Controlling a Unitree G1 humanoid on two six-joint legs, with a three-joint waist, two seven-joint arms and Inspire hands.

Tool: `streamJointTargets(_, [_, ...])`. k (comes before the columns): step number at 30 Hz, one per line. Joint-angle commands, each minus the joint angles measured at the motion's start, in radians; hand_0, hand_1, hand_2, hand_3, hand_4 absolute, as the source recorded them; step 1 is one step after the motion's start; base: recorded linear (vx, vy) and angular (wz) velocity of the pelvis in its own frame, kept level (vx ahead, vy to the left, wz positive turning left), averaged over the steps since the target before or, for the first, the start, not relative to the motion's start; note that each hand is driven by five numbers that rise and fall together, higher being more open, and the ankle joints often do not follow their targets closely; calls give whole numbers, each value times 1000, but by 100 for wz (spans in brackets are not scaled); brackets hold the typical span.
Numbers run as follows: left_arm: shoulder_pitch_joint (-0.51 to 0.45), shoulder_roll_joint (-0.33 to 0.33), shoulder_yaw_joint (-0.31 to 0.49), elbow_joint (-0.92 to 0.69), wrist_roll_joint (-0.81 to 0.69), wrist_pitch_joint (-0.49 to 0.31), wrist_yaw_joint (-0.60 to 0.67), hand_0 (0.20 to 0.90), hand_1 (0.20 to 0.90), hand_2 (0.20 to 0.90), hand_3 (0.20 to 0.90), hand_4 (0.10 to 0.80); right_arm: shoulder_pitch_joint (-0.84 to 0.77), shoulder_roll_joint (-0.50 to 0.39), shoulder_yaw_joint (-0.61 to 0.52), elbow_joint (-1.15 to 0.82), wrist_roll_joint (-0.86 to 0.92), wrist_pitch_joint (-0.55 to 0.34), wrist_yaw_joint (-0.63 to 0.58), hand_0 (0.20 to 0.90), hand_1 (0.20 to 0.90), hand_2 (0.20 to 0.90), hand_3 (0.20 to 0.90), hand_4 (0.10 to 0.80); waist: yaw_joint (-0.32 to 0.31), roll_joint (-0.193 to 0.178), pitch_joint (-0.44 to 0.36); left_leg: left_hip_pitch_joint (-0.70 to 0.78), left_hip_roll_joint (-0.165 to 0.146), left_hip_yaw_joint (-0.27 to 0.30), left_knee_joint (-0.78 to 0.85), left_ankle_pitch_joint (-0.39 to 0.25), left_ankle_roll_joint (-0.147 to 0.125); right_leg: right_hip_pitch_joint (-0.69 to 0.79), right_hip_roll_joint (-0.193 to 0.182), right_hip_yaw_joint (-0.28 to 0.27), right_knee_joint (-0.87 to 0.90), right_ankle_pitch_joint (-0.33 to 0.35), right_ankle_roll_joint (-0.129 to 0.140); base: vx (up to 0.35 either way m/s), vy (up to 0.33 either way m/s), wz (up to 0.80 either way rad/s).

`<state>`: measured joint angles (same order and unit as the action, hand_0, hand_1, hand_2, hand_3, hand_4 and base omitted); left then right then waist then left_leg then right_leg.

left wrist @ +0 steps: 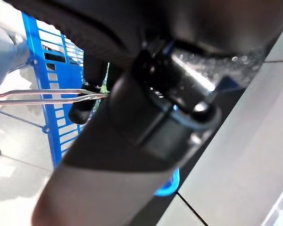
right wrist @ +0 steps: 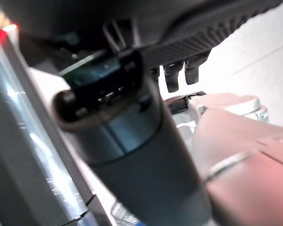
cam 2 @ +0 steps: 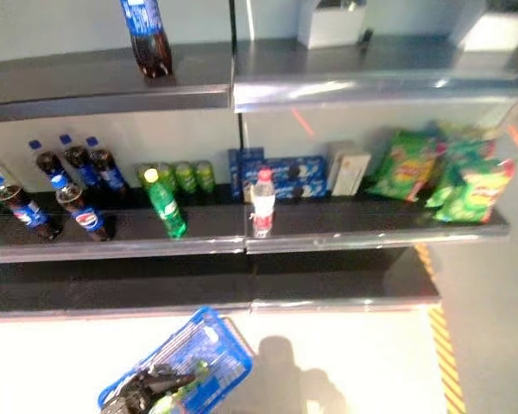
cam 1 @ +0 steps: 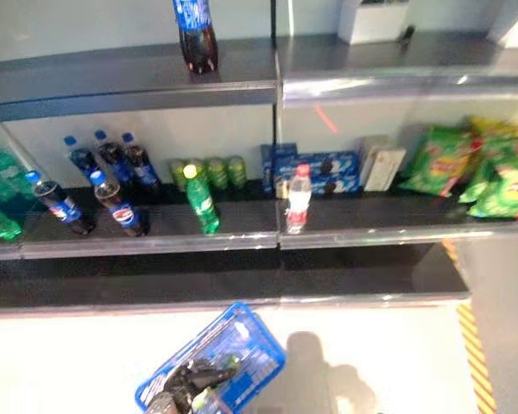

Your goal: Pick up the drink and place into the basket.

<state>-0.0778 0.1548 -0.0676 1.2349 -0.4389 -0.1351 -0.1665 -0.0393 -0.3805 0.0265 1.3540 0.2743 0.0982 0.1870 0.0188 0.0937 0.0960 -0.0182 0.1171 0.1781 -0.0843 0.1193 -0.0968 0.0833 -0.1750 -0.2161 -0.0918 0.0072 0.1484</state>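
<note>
Drinks stand on the middle shelf point(cam 1: 155, 244): several cola bottles point(cam 1: 116, 203) at the left, a green bottle point(cam 1: 202, 200) and a clear bottle with a red cap point(cam 1: 299, 198) near the middle. Below, at the view's lower edge, hangs a blue wire basket point(cam 1: 250, 336). My left hand point(cam 1: 190, 379) is shut on its metal handle point(left wrist: 37, 96); the fingers point(left wrist: 82, 110) curl round the wire. Something green point(cam 1: 229, 360) shows inside the basket. My right hand point(right wrist: 177, 75) shows only in its own wrist view, fingers hanging straight, holding nothing.
Green cans point(cam 1: 211, 172), blue biscuit boxes point(cam 1: 319, 172) and green snack bags point(cam 1: 475, 168) share the middle shelf. One cola bottle point(cam 1: 196, 34) stands on the upper shelf. A lower shelf edge point(cam 1: 242, 302) juts out above the basket. Striped floor tape point(cam 1: 479, 354) runs at the right.
</note>
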Motion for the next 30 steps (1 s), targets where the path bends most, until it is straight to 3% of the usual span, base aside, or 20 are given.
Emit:
streamJointTargets(1, [43, 93, -13, 30, 95, -20, -27, 300, 300, 300, 200, 100, -47, 10, -2, 47, 21, -13, -41, 900, 900, 900, 900, 800, 31, -56, 43, 78, -51, 34, 27, -108, -1, -34, 0, -76, 18, 50, -36, 115, 226, 24])
streamJointTargets(10, [21, 150, 4, 20, 83, -3, -50, 300, 300, 300, 200, 100, -23, 35, -24, 45, 24, -48, -4, 900, 900, 900, 900, 800, 27, -96, 18, 140, -93, 54, 9, -157, 55, -34, -60, -62, 72, 67, 33, 59, 168, 7])
streamJointTargets(12, [21, 151, 3, 20, 81, -2, -49, 300, 300, 300, 200, 100, -23, 37, -24, 44, 24, -47, -6, 900, 900, 900, 900, 800, 27, -97, 18, 141, -94, 54, 9, -158, 56, -36, -62, -61, 75, 67, 34, 10, 101, 0])
streamJointTargets(17, [26, 178, 9, 24, 92, 11, -41, 300, 300, 300, 200, 100, -17, 46, -36, 20, 22, -24, -13, 900, 900, 900, 900, 800, 30, -126, 23, 144, -124, 35, 26, -183, 97, -88, -106, -23, 183, 96, 51, 27, 162, -3])
streamJointTargets(19, [21, 187, 11, 36, 86, 13, -44, 300, 300, 300, 200, 100, -19, 47, -37, 25, 17, -22, -14, 900, 900, 900, 900, 800, 26, -135, 27, 136, -134, 24, 39, -194, 117, -104, -104, 15, 225, 107, 47, 29, 141, -2])
streamJointTargets(21, [21, 188, 12, 37, 86, 13, -45, 300, 300, 300, 200, 100, -19, 47, -38, 26, 15, -23, -14, 900, 900, 900, 900, 800, 26, -135, 27, 135, -135, 23, 41, -195, 118, -105, -104, 19, 229, 107, 47, 10, 66, 5])
streamJointTargets(25, [15, 191, 14, 50, 108, 8, -55, 300, 300, 300, 200, 100, -1, 54, -42, 41, 16, -40, -10, 900, 900, 900, 900, 800, 13, -143, 47, 131, -148, -28, 47, -205, 148, -201, -99, 115, 411, 190, 48, 12, 90, 21])
streamJointTargets(26, [11, 194, 16, 51, 112, 12, -49, 300, 300, 300, 200, 100, 1, 52, -43, 48, 23, -46, -6, 900, 900, 900, 900, 800, 2, -143, 52, 136, -148, -38, 47, -208, 151, -221, -73, 145, 421, 181, 42, 9, -18, 47])
streamJointTargets(28, [3, 198, 14, 54, 121, 18, -48, 300, 300, 300, 200, 100, 2, 54, -42, 56, 48, -54, -9, 900, 900, 900, 900, 800, -13, -150, 54, 140, -156, -63, 52, -215, 153, -217, -47, 170, 367, 165, 35, 39, -103, 52])
streamJointTargets(30, [-10, 198, 18, 62, 137, 16, -52, 300, 300, 300, 200, 100, -1, 53, -48, 59, 61, -58, -10, 900, 900, 900, 900, 800, -17, -158, 52, 147, -163, -82, 63, -230, 146, -202, -63, 171, 247, 178, 41, 85, -192, 74])
